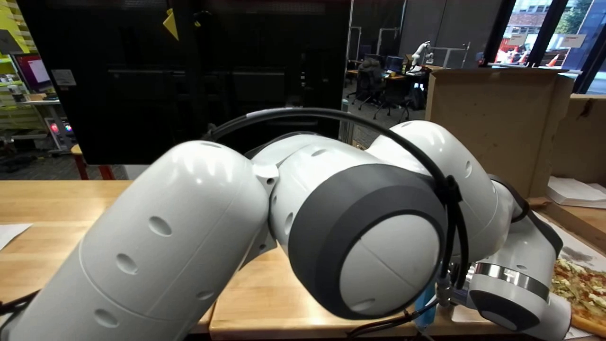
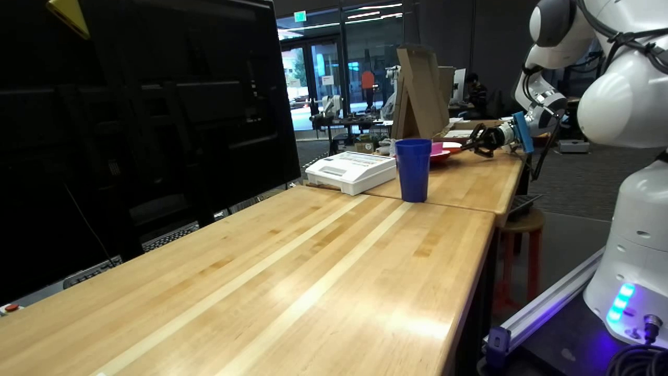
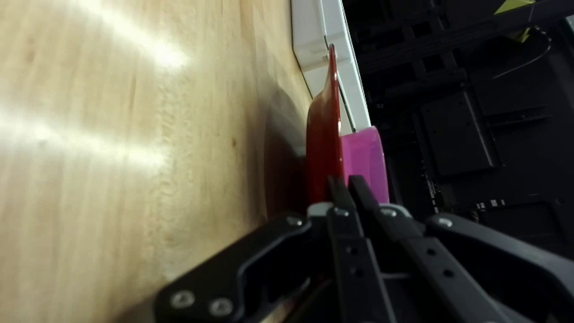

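In the wrist view my gripper (image 3: 347, 180) is shut on the near rim of a red plate (image 3: 323, 139), with the thin rim running in between the fingertips. A dark shadow lies on the wooden table (image 3: 134, 188) beneath the plate, so part of it seems raised; I cannot tell whether it is fully off the table. A pink cup or bowl (image 3: 367, 154) rests on the plate, just past the fingers. In an exterior view my gripper (image 2: 469, 147) reaches in low from the arm side, beside the red plate (image 2: 441, 157) and the pink piece (image 2: 436, 148).
Behind the plate sits a white case (image 2: 352, 169). A tall blue cup (image 2: 413, 169) stands close to the plate. Upright cardboard lids (image 2: 420, 94) rise at the back; a pizza (image 1: 580, 293) lies in an open box by the arm. A large black screen (image 1: 189, 94) borders the table.
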Controlling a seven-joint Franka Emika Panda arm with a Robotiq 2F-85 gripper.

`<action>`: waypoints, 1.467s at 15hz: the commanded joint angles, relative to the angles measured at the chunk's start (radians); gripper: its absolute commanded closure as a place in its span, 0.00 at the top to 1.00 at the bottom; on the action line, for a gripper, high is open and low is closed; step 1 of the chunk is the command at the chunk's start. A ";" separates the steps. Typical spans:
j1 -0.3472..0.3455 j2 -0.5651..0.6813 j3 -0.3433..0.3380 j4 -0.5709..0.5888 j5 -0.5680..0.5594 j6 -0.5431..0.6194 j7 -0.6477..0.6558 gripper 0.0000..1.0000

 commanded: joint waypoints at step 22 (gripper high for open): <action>0.001 0.094 -0.001 -0.047 -0.040 -0.086 0.051 0.01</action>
